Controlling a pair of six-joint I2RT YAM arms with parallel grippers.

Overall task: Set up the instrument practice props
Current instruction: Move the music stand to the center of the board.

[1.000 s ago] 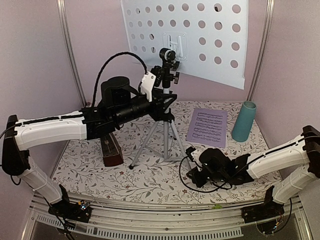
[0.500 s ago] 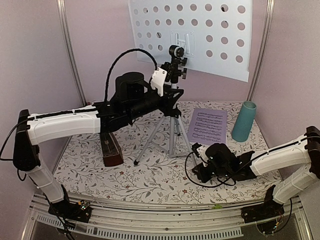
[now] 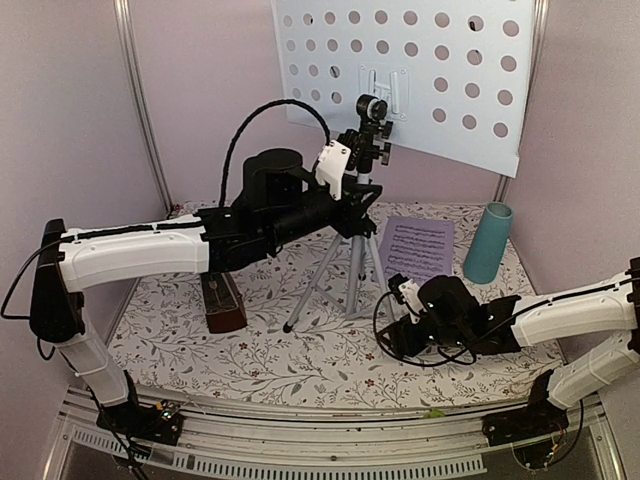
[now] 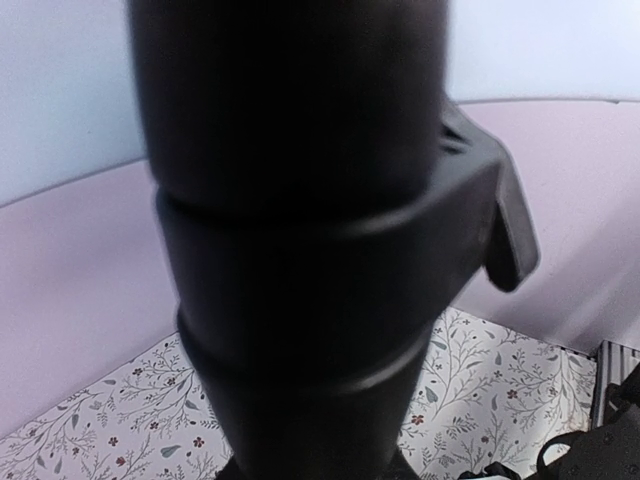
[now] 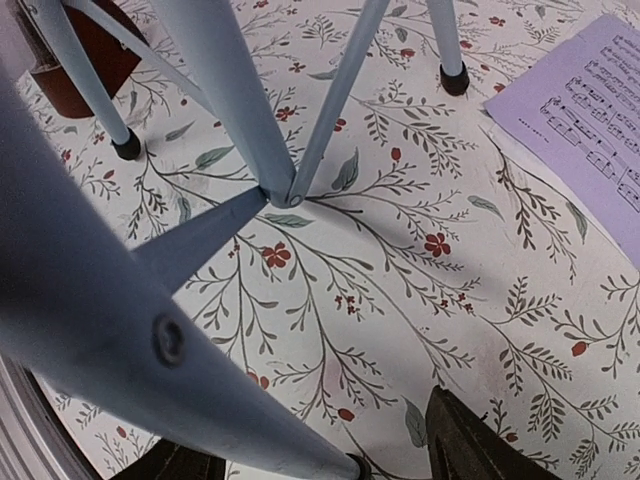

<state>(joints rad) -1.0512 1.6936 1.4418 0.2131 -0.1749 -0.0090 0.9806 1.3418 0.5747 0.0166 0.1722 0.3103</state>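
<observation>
Metronome: the small red-brown pyramid metronome [image 3: 222,300] stands upright near the left edge of the table [image 3: 300,370], on the flowered cloth, partly hidden under the left forearm.

Left gripper: the left gripper [image 3: 352,205] reaches in from the left, high above the middle of the table, and pinches the black collar at the top of the post. That collar fills the left wrist view, too close and dark to show the fingers themselves.

Music stand: the pale-blue perforated music stand [image 3: 400,80] is held toward the far edge, its desk tilted, lower on the right, against the back wall. The silver tripod legs [image 3: 340,270] spread below it over the middle of the table. I cannot tell whether every foot rests on the cloth.

Right gripper: the right gripper [image 3: 392,318] lies low over the cloth, right of centre, at the foot of the nearest leg. Its fingers [image 5: 475,440] are spread – the leg runs between them and the visible finger stands clear of it.

Sheet music: the white-lilac sheet music [image 3: 415,250] lies flat right of the legs, toward the far right corner.

Teal cup: the teal cup [image 3: 488,242] stands upright just right of the page, by the right edge.
</observation>
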